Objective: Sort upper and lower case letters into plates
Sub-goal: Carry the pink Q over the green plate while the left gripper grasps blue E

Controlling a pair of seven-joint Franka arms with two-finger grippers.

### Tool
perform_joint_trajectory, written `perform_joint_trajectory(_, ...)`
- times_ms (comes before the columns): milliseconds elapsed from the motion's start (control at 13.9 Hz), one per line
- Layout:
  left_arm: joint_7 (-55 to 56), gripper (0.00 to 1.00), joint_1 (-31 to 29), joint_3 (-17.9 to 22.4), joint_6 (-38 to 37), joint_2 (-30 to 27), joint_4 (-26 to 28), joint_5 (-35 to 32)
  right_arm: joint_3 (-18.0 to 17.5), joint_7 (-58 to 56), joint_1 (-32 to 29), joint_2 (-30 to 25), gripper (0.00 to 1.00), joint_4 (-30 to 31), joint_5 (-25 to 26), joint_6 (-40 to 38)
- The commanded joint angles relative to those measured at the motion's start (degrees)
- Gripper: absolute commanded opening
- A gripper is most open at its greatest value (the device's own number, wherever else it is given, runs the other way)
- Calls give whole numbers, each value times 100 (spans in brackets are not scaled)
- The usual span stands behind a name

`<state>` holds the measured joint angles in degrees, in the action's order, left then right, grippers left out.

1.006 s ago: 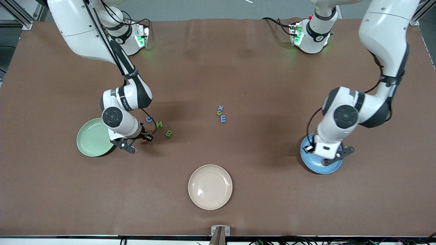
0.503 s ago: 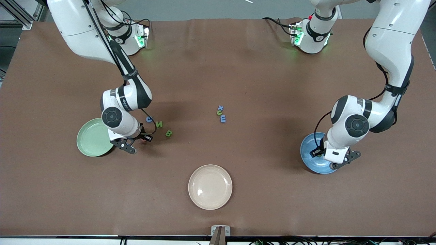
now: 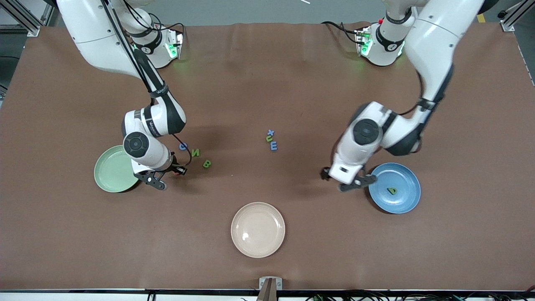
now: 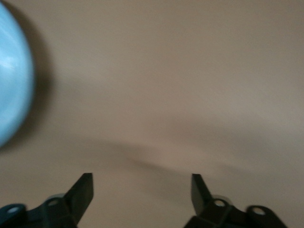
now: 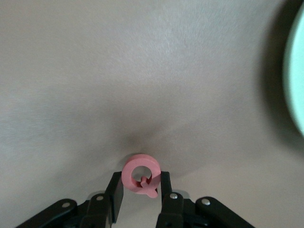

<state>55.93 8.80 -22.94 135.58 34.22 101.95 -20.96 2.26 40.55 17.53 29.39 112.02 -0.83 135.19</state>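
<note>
Front view: cream plate point(image 3: 258, 229) is the landmark, nearest the front camera, mid-table. Mint green plate point(image 3: 113, 169) lies farther from the camera than the cream plate, toward the right arm's end; blue plate point(image 3: 395, 188) likewise toward the left arm's end, one green letter point(image 3: 392, 191) in it. Right gripper point(image 5: 141, 192) sits just beside the mint green plate, jaws pinching a pink Q point(image 5: 141, 180) low over the bare table. Left gripper point(image 4: 141, 192) hangs over the table just beside the blue plate, jaws spread, nothing between them. Loose letters farther from the camera than the cream plate: blue one point(image 3: 183, 146), green N point(image 3: 195, 152), green B point(image 3: 206, 163) near the right gripper; a small cluster point(image 3: 271, 140) mid-table.
</note>
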Motion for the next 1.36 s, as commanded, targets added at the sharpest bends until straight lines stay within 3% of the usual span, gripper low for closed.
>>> perform_joint_trajectory(0, 408, 77, 786, 88, -111, 531, -622, -49, 2, -982, -345, -792, 16, -66, 13, -974)
perform_joint_trajectory(144, 786, 74, 1227, 97, -111, 778, -957, -49, 2, -2518, -916, -1101, 16, -22, 22, -1248)
perform_joint_trajectory(359, 893, 69, 1650, 97, -111, 1007, -1116, 21, 2, -4568, -1988, -1058, 16, 57, 22, -1188)
perform_joint_trajectory(575, 1051, 66, 1818, 97, -111, 1121, -1116, 13, -7, -5449, -2534, -1023, 16, 284, 22, -786)
perform_joint_trajectory(862, 1095, 63, 1906, 97, -102, 1271, -1107, 4, -7, -5672, -2694, -848, 16, 952, 22, 418)
perform_joint_trajectory(1078, 1095, 61, 1950, 97, -102, 1297, -1090, 13, -7, -5690, -2729, -585, 17, 1094, 22, 956)
perform_joint_trajectory(1293, 1113, 48, 2002, 97, -111, 1306, -1046, 21, -7, -5681, -2738, -391, 20, 1094, 22, 1141)
